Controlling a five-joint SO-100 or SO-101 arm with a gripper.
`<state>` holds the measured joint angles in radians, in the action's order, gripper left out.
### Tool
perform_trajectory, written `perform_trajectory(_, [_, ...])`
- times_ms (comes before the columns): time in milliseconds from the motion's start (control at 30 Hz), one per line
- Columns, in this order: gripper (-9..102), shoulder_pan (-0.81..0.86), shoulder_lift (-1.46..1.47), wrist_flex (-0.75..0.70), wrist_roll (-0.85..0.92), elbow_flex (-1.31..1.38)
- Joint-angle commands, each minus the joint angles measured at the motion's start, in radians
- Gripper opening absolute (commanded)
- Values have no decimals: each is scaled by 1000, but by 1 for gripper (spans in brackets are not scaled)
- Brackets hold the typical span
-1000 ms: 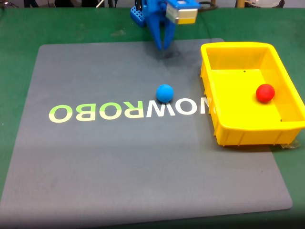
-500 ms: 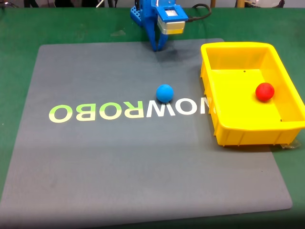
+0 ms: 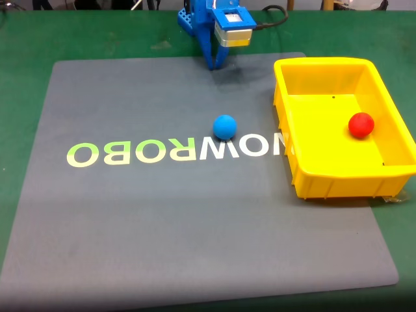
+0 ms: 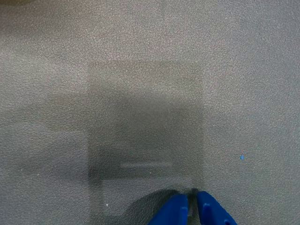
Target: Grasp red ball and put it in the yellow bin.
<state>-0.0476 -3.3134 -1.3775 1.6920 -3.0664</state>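
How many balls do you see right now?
2. The red ball lies inside the yellow bin; the blue ball sits on the grey mat beside the lettering. None seem hidden.

a green table (image 3: pixel 26 39) fills the fixed view, a grey mat (image 3: pixel 162 214) lettered in pale green across most of it, with a blue ball (image 3: pixel 225 127) at the mat's centre and the yellow bin (image 3: pixel 296 162) at right.

Fixed view high, facing arm, wrist view close on mat (image 4: pixel 140 70)
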Motion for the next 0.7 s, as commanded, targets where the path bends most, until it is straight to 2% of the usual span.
perform_trajectory(0, [0, 23, -3, -5, -8, -32])
perform_trajectory(667, [0, 23, -9, -3, -20, -32])
